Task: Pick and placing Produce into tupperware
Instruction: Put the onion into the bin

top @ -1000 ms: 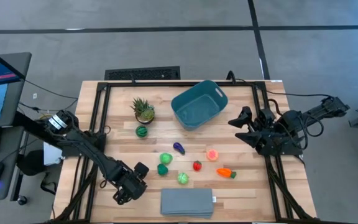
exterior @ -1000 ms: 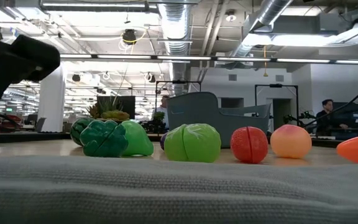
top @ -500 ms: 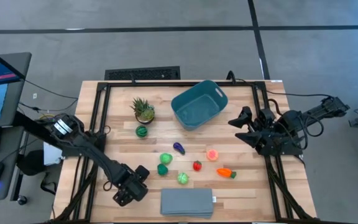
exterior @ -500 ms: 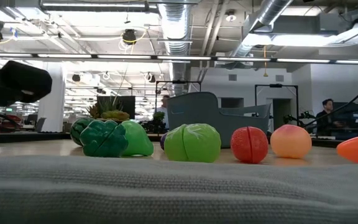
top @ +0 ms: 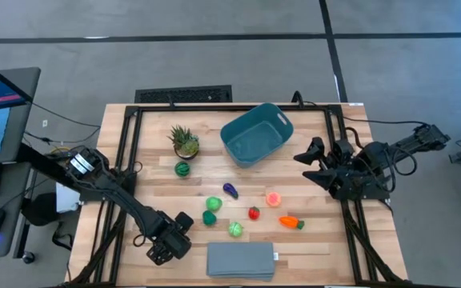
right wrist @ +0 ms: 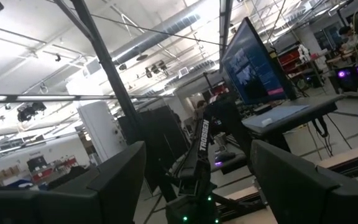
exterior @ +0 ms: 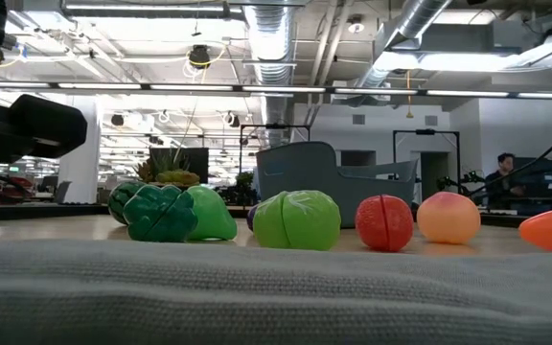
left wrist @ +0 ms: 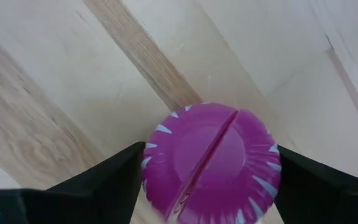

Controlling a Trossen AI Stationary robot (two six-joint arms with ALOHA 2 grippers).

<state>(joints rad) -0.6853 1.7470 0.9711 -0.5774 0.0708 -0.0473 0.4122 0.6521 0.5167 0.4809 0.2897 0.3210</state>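
My left gripper point(top: 165, 250) points down at the table's near left and is closing on a magenta toy fruit with white flecks point(left wrist: 211, 165), which the gripper hides in the high view. My right gripper point(top: 304, 162) waits open and empty at the table's right. The other produce lies mid-table: a striped green ball point(top: 182, 169), a purple piece point(top: 230, 190), several green pieces point(top: 214, 204), a red one point(top: 254, 213), a pink one point(top: 274, 199) and an orange carrot point(top: 291, 222). The teal bin point(top: 256, 134) stands at the far middle. My left gripper has the magenta fruit between its two fingers, one finger point(left wrist: 114, 180) on each of two opposite sides point(left wrist: 153, 163). The fingers come from above, pointing down. Whether the fruit rests on the wood or is lifted, I cannot tell.
A spiky potted plant point(top: 185, 142) stands left of the bin. A flat grey slab point(top: 241, 260) lies at the near edge, just right of my left gripper. Black frame rails run along the table's left, right and far sides.
My left gripper has gone down toward the table and a little toward the near edge; in the low view its arm has dropped lower.
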